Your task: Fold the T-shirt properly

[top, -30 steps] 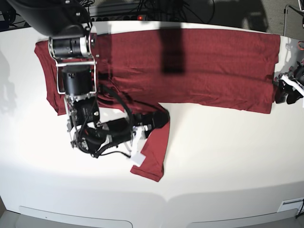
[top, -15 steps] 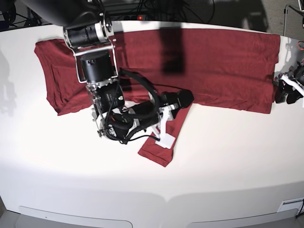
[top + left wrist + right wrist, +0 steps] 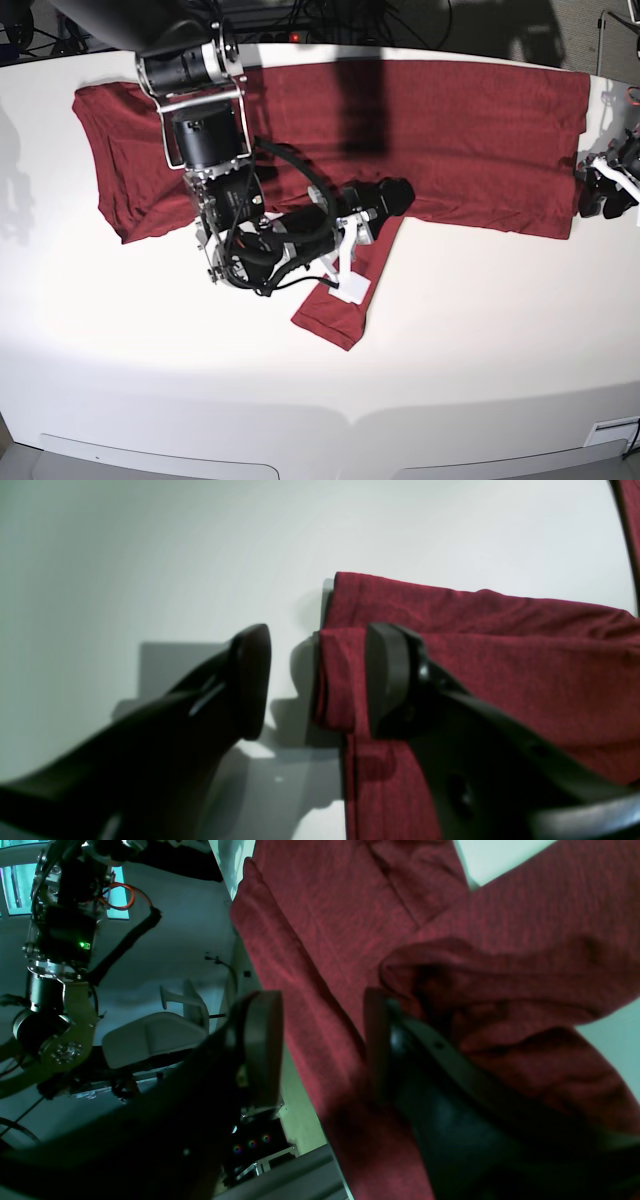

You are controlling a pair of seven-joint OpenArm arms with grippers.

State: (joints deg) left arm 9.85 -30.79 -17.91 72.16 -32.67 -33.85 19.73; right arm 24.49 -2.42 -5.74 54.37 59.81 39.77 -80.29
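"Where is the shirt lying?"

"The maroon T-shirt (image 3: 450, 130) is stretching across the far part of the white counter (image 3: 480, 340), with one sleeve (image 3: 335, 315) pointing toward the near edge. The right pincer (image 3: 322, 1050) is hovering at that sleeve's upper part, its fingers standing apart. The left pincer (image 3: 317, 680) is waiting by the shirt's other end, also spread, with cloth showing between and beneath its fingers but nothing pinched."

"How will it handle?"

"Light and limp, I'd judge. It's looking thin and wrinkly, so it will be following any pull and bunching easily, though hardly breaking. A single layer may be slipping over the one beneath."

"Where would you take hold?"

"For the sleeve, I'd be choosing the cuff and the fold near the shoulder, keeping it flat between them. For the body, the outer corners, gathering every layer together; catching only the top one would be skewing the fold."

"What can't you make out?"

"In the base view the right arm (image 3: 230, 190) is covering the middle of the shirt and part of the sleeve's root. The left arm is mostly running out of frame. In the right wrist view, dark creases are hiding how the layers are stacking, and both wrist views are blurring the fingers."
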